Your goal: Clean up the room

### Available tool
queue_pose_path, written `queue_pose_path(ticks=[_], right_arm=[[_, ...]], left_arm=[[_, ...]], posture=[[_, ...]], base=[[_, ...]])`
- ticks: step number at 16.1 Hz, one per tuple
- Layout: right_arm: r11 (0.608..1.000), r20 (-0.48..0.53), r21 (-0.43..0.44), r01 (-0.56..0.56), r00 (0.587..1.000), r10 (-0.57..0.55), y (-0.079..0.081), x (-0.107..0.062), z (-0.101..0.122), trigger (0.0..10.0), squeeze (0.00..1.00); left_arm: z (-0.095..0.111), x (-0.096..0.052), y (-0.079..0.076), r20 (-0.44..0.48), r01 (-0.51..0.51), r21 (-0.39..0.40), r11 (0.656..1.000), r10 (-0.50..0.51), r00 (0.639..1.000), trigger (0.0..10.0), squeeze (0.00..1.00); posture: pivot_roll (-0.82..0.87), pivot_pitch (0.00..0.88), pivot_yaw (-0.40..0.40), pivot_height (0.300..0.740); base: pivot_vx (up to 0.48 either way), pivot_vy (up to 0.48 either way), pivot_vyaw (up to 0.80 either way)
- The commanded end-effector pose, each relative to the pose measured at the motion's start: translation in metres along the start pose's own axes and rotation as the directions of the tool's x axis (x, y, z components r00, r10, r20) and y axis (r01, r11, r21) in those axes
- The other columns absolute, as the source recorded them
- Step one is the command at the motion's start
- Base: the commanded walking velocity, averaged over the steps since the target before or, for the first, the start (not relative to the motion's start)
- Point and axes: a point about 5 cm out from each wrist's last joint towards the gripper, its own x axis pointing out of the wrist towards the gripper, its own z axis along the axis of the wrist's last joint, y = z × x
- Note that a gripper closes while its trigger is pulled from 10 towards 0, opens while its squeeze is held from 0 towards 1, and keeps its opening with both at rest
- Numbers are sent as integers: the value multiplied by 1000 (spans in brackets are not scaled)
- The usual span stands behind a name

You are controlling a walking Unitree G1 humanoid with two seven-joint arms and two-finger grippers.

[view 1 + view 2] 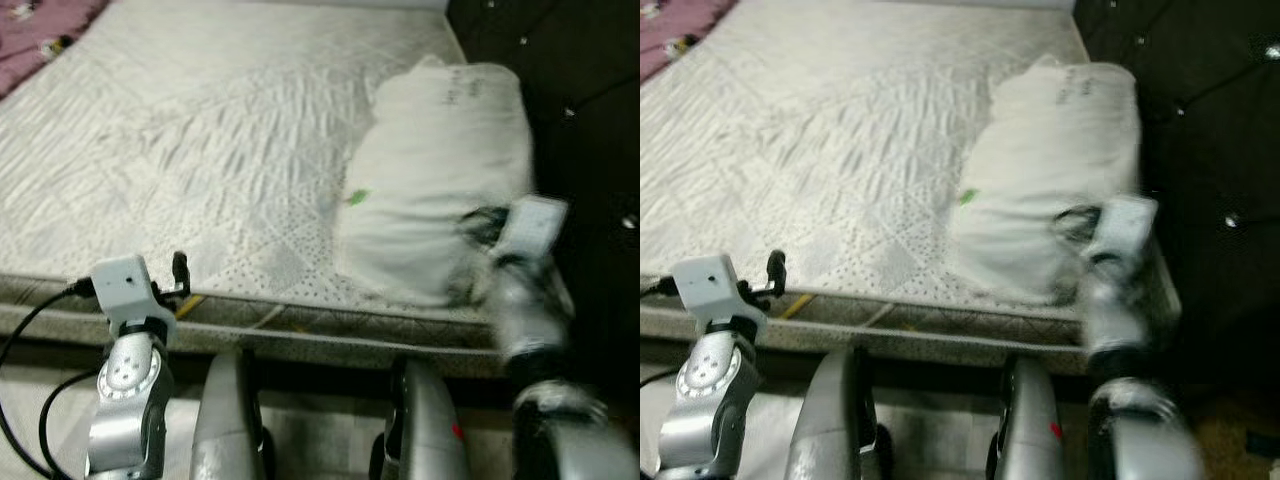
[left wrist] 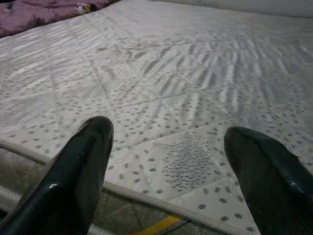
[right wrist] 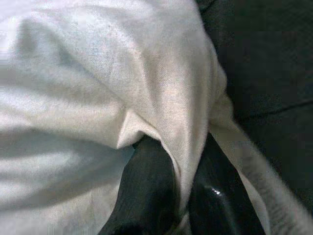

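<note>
A white pillow (image 1: pixel 440 170) lies on the right side of a bare quilted mattress (image 1: pixel 200 150), against a dark tufted headboard (image 1: pixel 580 110). My right gripper (image 1: pixel 482 228) sits at the pillow's near corner, blurred in the eye views. In the right wrist view its black fingers (image 3: pixel 146 191) are shut on a fold of the pillow (image 3: pixel 122 88) fabric pinched between them. My left gripper (image 1: pixel 180 268) hovers at the mattress's near edge. In the left wrist view its two fingers (image 2: pixel 78 171) stand open above the dotted mattress (image 2: pixel 171 98) with nothing between them.
A purple blanket (image 1: pixel 45 30) with cartoon figures on it lies at the far left corner. The mattress's front edge (image 1: pixel 300 325) runs across just ahead of my legs. A black cable (image 1: pixel 30 320) loops beside my left arm.
</note>
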Motion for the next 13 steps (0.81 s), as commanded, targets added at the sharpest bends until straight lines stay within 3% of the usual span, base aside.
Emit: queue_pose_path(ticks=[1, 3, 6, 7, 10, 11, 12, 13], right_arm=[[996, 36, -1, -93, 995, 93, 22, -5, 7, 0, 0], [986, 53, -10, -165, 985, 165, 35, -7, 6, 0, 0], [994, 29, -21, -112, 993, 112, 15, 13, 22, 0, 0], [998, -17, 42, -39, 999, 40, -3, 24, 30, 0, 0], [995, 47, 29, 92, 995, -93, -41, 38, 62, 0, 0], [988, 59, 24, 154, 986, -155, -61, 42, 71, 0, 0], [985, 60, 25, 169, 984, -170, -66, 42, 73, 0, 0], [964, 57, 40, 263, 963, -265, -94, 43, 81, 0, 0]], left_arm=[[-1, 1, 0, -2, 4, 16, 1000, -4, 1000, 10000, 0], [0, 1, 0, 3, 5, 19, 1000, -5, 1000, 10000, 0], [0, 3, 3, 8, -6, 21, 1000, 6, 1000, 10000, 0], [1, 2, 2, 10, -8, 19, 1000, 8, 1000, 10000, 0], [0, 1, 4, 5, -20, 9, 1000, 20, 1000, 10000, 0], [0, 1, 5, 5, -19, 14, 1000, 19, 1000, 10000, 0], [0, 2, 5, 5, -19, 16, 1000, 19, 1000, 10000, 0], [0, 2, 6, 6, -23, 20, 1000, 22, 1000, 10000, 0]], posture=[[112, 26, 13, 548], [117, 18, 9, 548], [121, 11, 2, 548], [123, 11, 2, 548], [120, 11, 8, 548], [121, 11, 10, 548], [122, 10, 13, 548], [119, 11, 18, 548]], base=[[0, 0, 0], [0, 0, 0], [0, 0, 0], [0, 0, 0], [0, 0, 0], [0, 0, 0], [0, 0, 0], [0, 0, 0]])
